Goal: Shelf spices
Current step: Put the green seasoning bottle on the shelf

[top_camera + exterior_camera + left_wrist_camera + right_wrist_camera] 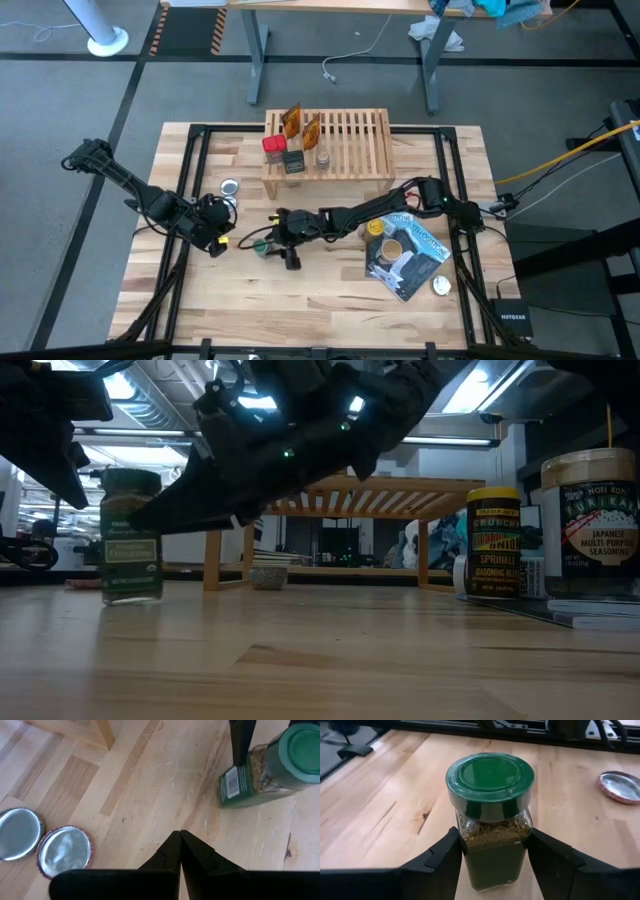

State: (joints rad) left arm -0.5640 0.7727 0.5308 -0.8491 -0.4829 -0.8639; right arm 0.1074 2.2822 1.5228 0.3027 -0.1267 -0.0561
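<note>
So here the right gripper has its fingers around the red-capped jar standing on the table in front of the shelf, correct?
Not quite: the cap is green, not red. The right wrist view shows the right gripper with a finger on each side of the green-capped jar, which stands upright on the table in front of the shelf.

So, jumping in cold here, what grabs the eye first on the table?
The right gripper reaches across mid-table, fingers on both sides of a green-capped jar standing upright on the wood. Behind it the shelf already carries orange packets and small jars at its left end. The left gripper waits shut beside two silver discs.
</note>
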